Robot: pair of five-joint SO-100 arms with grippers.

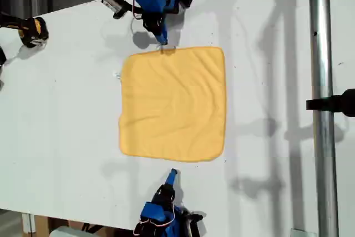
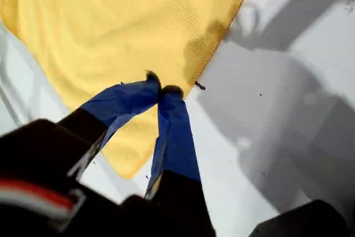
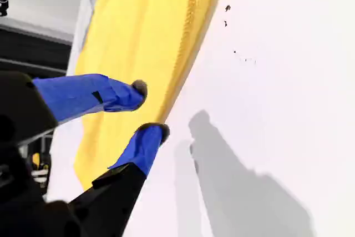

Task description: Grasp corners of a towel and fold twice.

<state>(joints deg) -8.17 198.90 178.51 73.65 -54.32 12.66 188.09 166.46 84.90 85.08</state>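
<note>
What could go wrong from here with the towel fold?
1. My first gripper is shut at the towel's edge, well away from either corner. Lifting from there could skew the fold.
2. My second gripper is open by the opposite edge, also mid-edge. Closing there may catch only the hem, or nothing.

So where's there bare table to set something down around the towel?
Bare table spreads wide off the towel toward the exterior view's left, and a band runs between towel and metal pole. Crowded: my first gripper at the towel's top edge, my second gripper near its bottom edge.
</note>
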